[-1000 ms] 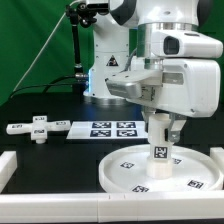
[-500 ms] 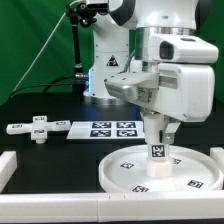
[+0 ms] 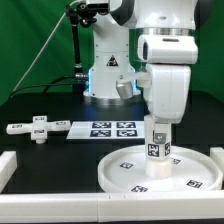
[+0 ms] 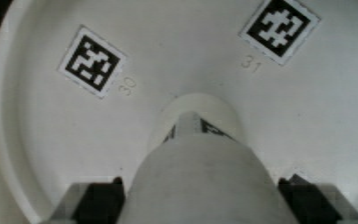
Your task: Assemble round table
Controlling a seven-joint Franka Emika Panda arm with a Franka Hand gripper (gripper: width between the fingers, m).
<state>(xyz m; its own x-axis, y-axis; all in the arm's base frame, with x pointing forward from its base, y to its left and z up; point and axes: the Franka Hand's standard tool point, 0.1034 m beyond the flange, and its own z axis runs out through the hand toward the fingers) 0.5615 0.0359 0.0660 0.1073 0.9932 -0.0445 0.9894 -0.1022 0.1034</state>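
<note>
The large rimmed round disc point(image 3: 160, 172) lies flat on the black table at the front right, tags showing on its face. The short cylindrical post point(image 3: 156, 152) stands upright on the disc's middle, a tag on its side. My gripper point(image 3: 157, 134) is shut on the post's upper end from above. In the wrist view the post point(image 4: 197, 150) runs down between the two dark fingertips point(image 4: 98, 200) to the disc point(image 4: 51, 120). The flat cross-shaped piece point(image 3: 38, 128) lies at the exterior view's left.
The marker board point(image 3: 112, 128) lies behind the disc. White rails point(image 3: 50, 208) edge the table's front and the left side in the exterior view. The robot's base point(image 3: 108, 75) stands at the back, green curtain behind.
The wrist and hand have rotated about the vertical axis over the post; the tag on the post has turned with it. The disc and cross piece have not moved.
</note>
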